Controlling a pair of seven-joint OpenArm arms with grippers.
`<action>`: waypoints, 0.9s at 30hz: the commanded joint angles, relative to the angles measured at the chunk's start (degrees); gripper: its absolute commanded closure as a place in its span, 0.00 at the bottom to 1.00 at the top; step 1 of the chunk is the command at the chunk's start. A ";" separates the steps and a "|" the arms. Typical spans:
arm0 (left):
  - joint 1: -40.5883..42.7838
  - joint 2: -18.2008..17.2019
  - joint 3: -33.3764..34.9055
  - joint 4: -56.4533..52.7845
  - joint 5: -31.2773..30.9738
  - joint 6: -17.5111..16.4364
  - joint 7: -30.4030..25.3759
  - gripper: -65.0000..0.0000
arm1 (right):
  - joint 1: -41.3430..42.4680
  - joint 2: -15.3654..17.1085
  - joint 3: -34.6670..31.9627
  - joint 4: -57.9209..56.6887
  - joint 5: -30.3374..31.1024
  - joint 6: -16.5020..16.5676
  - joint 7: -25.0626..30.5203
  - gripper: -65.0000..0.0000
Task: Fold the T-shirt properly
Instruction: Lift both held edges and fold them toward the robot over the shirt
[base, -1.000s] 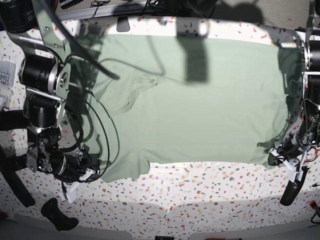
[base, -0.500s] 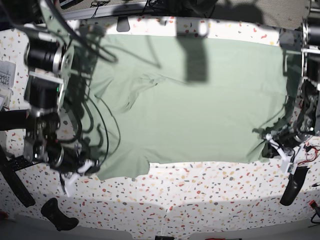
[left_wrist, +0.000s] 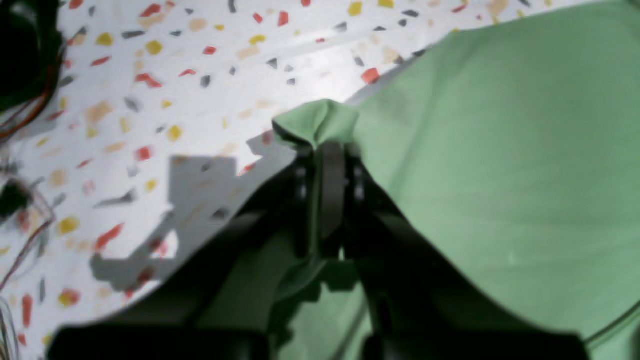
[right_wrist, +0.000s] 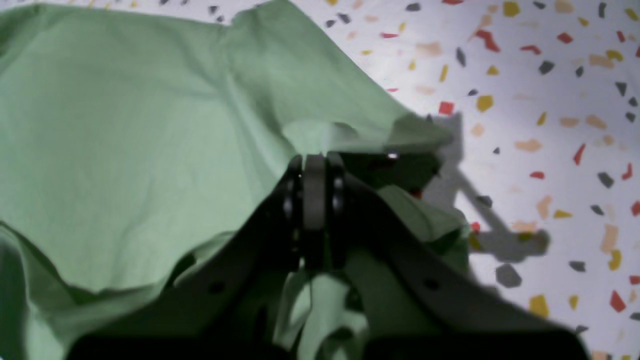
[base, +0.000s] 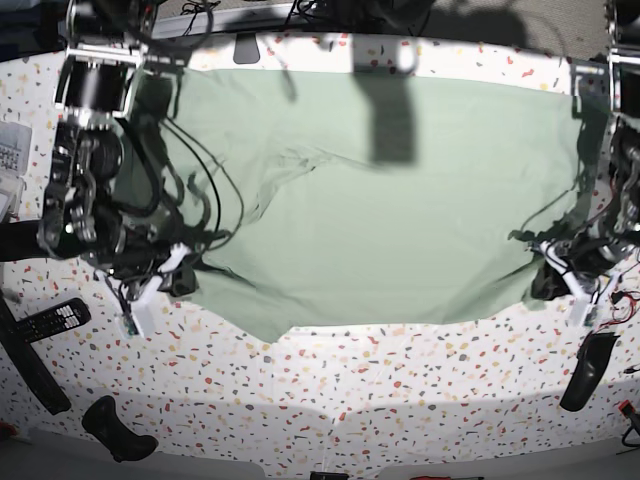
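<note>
Two hands' fingertips buried in T-shirt (base: 400, 220) cloth, corners pinched

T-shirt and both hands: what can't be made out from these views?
- T-shirt, base view: far edge under a dark shadow; collar, buttons and label too small to tell.
- Left hand, left wrist view: fingertips buried in bunched cloth, blurred.
- Right hand, right wrist view: the gripped hem hides the tips.
- Base view: arms and cables cover the shirt's side edges.

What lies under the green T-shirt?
The T-shirt lies on a speckled table, visible around its edges. Whatever is beneath its middle is covered. Both grippers pinch its near corners.
</note>
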 joint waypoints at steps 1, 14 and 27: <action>-0.02 -1.14 -1.75 1.42 -0.63 0.07 -1.42 1.00 | 0.46 0.66 0.22 2.32 0.66 0.47 1.16 1.00; 9.01 -1.18 -11.15 4.52 -3.98 -3.17 -0.98 1.00 | -5.68 0.68 0.22 10.51 0.50 0.47 0.33 1.00; 9.31 -2.82 -11.17 5.25 -4.02 -3.15 0.39 1.00 | -6.75 0.68 5.86 13.07 2.58 0.47 -1.07 1.00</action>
